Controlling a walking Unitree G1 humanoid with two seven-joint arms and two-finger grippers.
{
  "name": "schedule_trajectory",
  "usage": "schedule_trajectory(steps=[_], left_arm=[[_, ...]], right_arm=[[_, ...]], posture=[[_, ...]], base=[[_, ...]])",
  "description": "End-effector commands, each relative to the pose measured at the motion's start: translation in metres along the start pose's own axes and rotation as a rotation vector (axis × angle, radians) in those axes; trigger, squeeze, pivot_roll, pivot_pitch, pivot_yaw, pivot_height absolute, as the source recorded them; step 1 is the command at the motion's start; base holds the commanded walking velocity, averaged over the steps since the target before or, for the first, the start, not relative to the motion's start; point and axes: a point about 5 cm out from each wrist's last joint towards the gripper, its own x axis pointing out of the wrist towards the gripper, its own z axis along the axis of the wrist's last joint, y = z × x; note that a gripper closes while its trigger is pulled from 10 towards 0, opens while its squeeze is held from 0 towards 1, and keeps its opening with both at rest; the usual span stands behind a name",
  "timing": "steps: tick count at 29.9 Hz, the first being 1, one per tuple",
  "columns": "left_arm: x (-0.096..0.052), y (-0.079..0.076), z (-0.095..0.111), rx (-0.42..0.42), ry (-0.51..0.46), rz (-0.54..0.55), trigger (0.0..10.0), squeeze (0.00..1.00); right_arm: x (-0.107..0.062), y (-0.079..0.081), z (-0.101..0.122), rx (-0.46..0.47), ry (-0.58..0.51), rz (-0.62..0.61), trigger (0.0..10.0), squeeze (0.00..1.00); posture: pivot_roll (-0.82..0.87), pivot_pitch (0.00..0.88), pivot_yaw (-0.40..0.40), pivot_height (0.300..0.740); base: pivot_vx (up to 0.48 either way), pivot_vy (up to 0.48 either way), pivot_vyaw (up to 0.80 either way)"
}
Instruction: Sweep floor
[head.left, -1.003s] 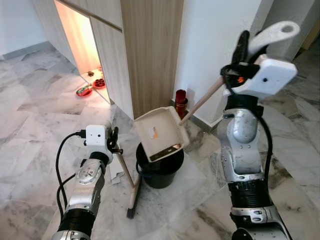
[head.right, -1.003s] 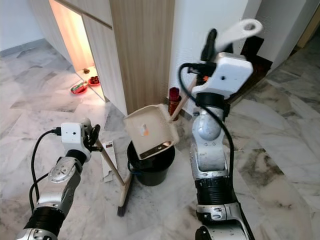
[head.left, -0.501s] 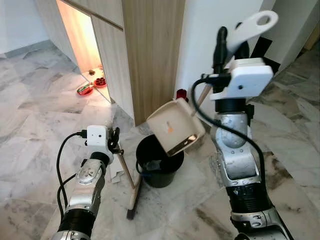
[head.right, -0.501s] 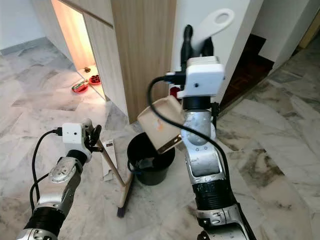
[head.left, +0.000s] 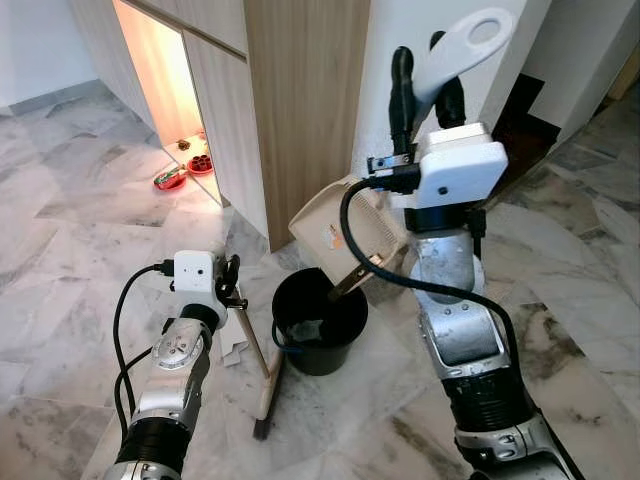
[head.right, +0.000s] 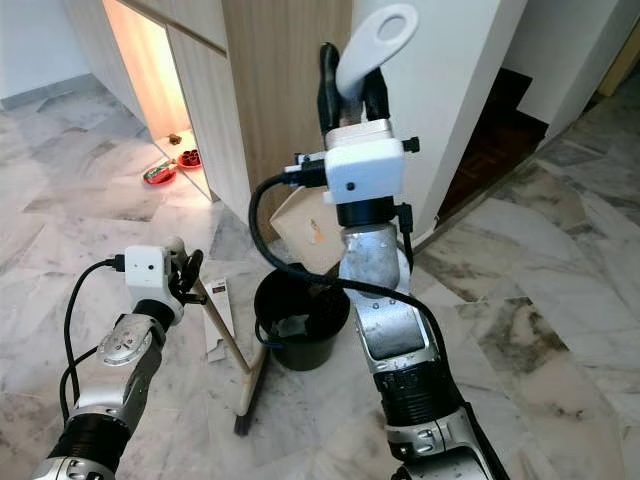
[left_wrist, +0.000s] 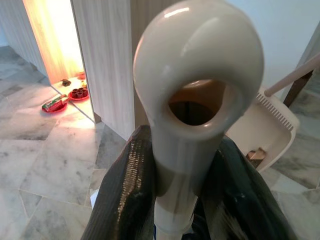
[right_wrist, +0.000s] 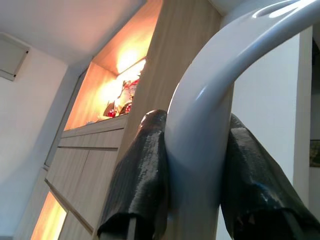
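Observation:
My right gripper (head.left: 425, 75) is raised high and shut on the white looped handle (right_wrist: 200, 125) of a beige dustpan (head.left: 335, 235). The pan hangs tilted, its mouth down over a black bin (head.left: 320, 325) on the marble floor. My left gripper (head.left: 230, 283) is low on the left, shut on the top of a broom handle (left_wrist: 197, 95). The broom (head.left: 262, 375) leans down to the right and its brush head rests on the floor beside the bin. Pale scraps lie inside the bin.
A wooden cabinet (head.left: 300, 100) and a white wall stand right behind the bin. A lit niche with red dishes (head.left: 185, 170) lies at the left. A dark doorway (head.left: 520, 110) opens at the right. A paper (head.right: 215, 320) lies on the floor near the broom.
My right arm has swung to the left and lifted the handle more upright, tipping the dustpan more steeply above the bin. The left arm and the broom have stayed put.

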Motion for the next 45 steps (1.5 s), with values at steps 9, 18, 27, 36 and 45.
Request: schedule_trajectory(steps=[9,18,27,36,45], left_arm=[[0.003,-0.005,0.01,-0.005,-0.045,-0.022,10.0,0.0],[0.001,-0.006,0.006,-0.006,-0.033,-0.026,10.0,0.0],[-0.001,-0.005,0.003,-0.002,-0.02,-0.027,10.0,0.0],[-0.006,-0.003,-0.001,0.007,-0.008,-0.022,10.0,0.0],[-0.01,0.001,-0.005,0.013,0.002,-0.005,10.0,0.0]], right_arm=[[0.006,0.001,0.022,-0.028,-0.129,0.005,10.0,0.0],[-0.004,-0.037,-0.018,-0.168,0.105,-0.143,10.0,0.0],[-0.037,-0.092,-0.052,-0.241,0.342,-0.368,10.0,0.0],[-0.076,-0.109,-0.081,-0.148,0.555,-0.47,10.0,0.0],[-0.138,-0.118,-0.117,-0.057,0.83,-0.603,10.0,0.0]], posture=[[0.12,0.083,-0.02,0.74],[0.11,0.082,-0.021,0.74],[0.11,0.08,-0.02,0.74],[0.11,0.067,-0.021,0.74],[0.11,0.049,-0.025,0.74]], base=[[0.0,0.0,0.0],[0.0,0.0,0.0],[0.0,0.0,0.0],[0.0,0.0,0.0],[0.0,0.0,0.0]])
